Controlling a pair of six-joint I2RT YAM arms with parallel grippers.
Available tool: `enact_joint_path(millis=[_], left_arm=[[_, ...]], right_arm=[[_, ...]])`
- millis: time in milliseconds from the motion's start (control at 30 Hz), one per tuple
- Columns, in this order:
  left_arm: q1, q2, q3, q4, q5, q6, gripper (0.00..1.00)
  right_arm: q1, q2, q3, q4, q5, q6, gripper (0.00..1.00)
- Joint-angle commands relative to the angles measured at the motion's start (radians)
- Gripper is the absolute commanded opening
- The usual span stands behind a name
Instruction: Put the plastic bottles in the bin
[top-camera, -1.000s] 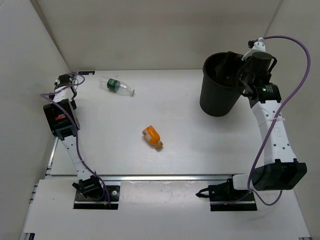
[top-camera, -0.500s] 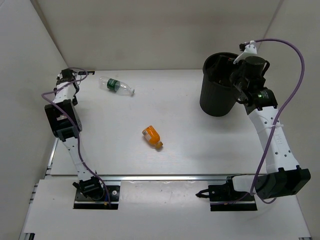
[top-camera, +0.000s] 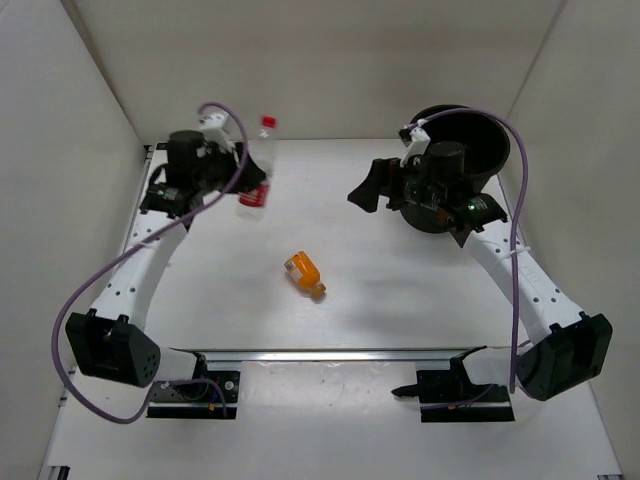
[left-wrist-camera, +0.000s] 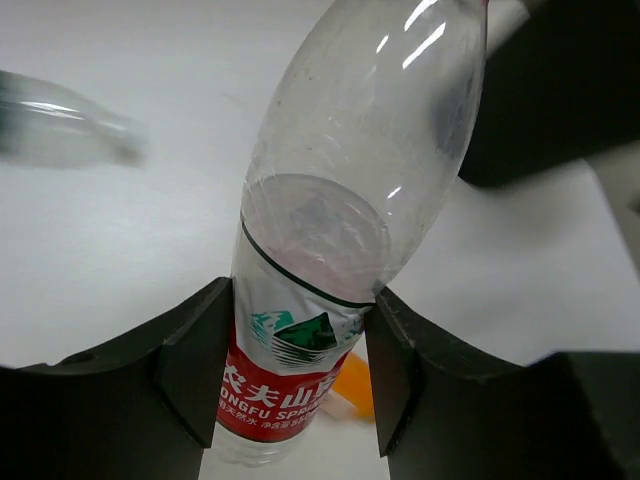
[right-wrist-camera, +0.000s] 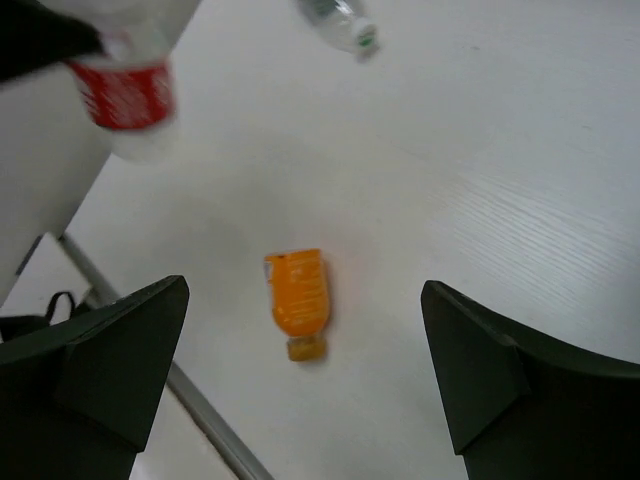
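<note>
My left gripper (top-camera: 243, 178) is shut on the clear bottle with red label and red cap (top-camera: 260, 160), held upright above the table's far left; the wrist view shows the fingers clamped on its label (left-wrist-camera: 285, 385). My right gripper (top-camera: 368, 190) is open and empty, left of the black bin (top-camera: 489, 132), high above the squat orange bottle (top-camera: 304, 274), which lies between its fingers in the wrist view (right-wrist-camera: 297, 300). The green-label bottle (right-wrist-camera: 340, 22) lies on the table, hidden in the top view. The dark-label bottle is out of view.
White walls enclose the table on the left, back and right. A metal rail (top-camera: 330, 352) runs along the near edge. Purple cables loop off both arms. A blurred clear bottle (left-wrist-camera: 60, 130) lies at the left wrist view's upper left.
The left arm has swung in from the far-left corner and now holds the red-label bottle up. The right arm has moved left, from over the bin to above the table.
</note>
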Motion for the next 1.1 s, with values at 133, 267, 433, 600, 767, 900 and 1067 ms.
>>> enact_joint_path(millis=[133, 267, 433, 600, 767, 900, 1067], left_arm=[[-0.299, -0.094, -0.296, 0.225, 0.510, -0.145, 0.42], [-0.322, -0.152, -0.418, 0.436, 0.650, -0.285, 0.38], [-0.345, -0.190, -0.485, 0.507, 0.700, -0.358, 0.38], [-0.389, -0.183, -0.475, 0.468, 0.676, -0.328, 0.39], [-0.389, -0.173, -0.481, 0.434, 0.662, -0.326, 0.43], [-0.380, -0.166, -0.487, 0.455, 0.671, -0.346, 0.77], [-0.337, -0.192, -0.475, 0.478, 0.696, -0.375, 0.99]], right_arm=[[0.064, -0.044, -0.101, 0.358, -0.222, 0.180, 0.99], [0.084, -0.064, -0.168, 0.429, -0.203, 0.218, 0.99], [0.134, -0.042, -0.226, 0.503, -0.197, 0.250, 0.99], [0.177, -0.007, -0.223, 0.543, -0.145, 0.288, 0.86], [0.206, -0.022, -0.224, 0.537, -0.062, 0.273, 0.37], [0.188, -0.035, -0.234, 0.523, -0.056, 0.268, 0.11], [0.116, -0.061, -0.198, 0.477, -0.039, 0.235, 0.02]])
